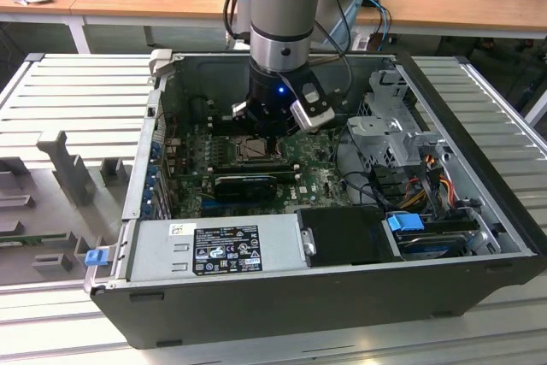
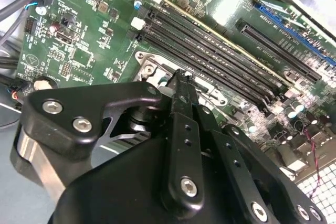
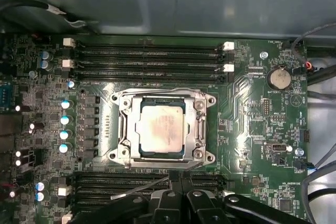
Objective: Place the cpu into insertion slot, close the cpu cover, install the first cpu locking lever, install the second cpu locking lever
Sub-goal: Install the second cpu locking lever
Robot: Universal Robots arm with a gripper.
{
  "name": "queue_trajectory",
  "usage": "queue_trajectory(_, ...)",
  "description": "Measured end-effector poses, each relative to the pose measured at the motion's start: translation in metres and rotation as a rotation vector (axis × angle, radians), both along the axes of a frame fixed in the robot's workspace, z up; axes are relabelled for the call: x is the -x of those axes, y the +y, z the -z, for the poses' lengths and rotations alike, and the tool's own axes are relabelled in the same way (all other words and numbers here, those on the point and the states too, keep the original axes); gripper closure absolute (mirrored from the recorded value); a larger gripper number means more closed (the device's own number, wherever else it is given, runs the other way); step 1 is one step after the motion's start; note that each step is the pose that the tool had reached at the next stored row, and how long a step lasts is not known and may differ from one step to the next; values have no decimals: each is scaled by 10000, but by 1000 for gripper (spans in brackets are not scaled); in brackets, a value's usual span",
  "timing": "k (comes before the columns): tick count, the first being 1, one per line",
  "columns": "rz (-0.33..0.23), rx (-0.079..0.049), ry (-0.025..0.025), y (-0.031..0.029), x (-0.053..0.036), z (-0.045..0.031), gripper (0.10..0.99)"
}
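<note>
The cpu [image 3: 160,129], a pale tan-silver square, lies in the insertion slot [image 3: 122,153] on the green board. The cpu cover [image 3: 195,125], a silvery frame, lies flat around it. One thin wire lever [image 3: 168,88] runs along the socket's far edge. Another lever [image 3: 142,188] sticks out at a slant from the near edge, and my gripper [image 3: 177,176] is shut with its black fingertips right at that lever. In the exterior view the gripper [image 1: 270,138] hangs over the slot [image 1: 255,150] inside the open computer case. The second wrist view has one finger [image 2: 181,95] beside the socket corner [image 2: 149,67].
Black memory slots [image 3: 147,56] flank the socket on both sides. A long black card [image 1: 245,184] lies just in front of the socket in the exterior view. The power supply [image 1: 214,248], drive cage [image 1: 395,136] and loose cables [image 1: 427,168] crowd the case around the board.
</note>
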State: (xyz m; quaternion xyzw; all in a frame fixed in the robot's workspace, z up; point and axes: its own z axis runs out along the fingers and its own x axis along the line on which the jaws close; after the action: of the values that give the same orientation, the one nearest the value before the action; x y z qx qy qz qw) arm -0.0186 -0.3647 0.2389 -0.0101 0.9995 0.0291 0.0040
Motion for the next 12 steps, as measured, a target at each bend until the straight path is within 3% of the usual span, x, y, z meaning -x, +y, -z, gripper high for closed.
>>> queue_trajectory(4, -37, -2, 2, -32, 0, 2, 980)
queue_trajectory(8, -47, -29, 57, -53, 1, 9, 980)
queue_trajectory(12, -83, -316, 57, -74, 58, 11, 980)
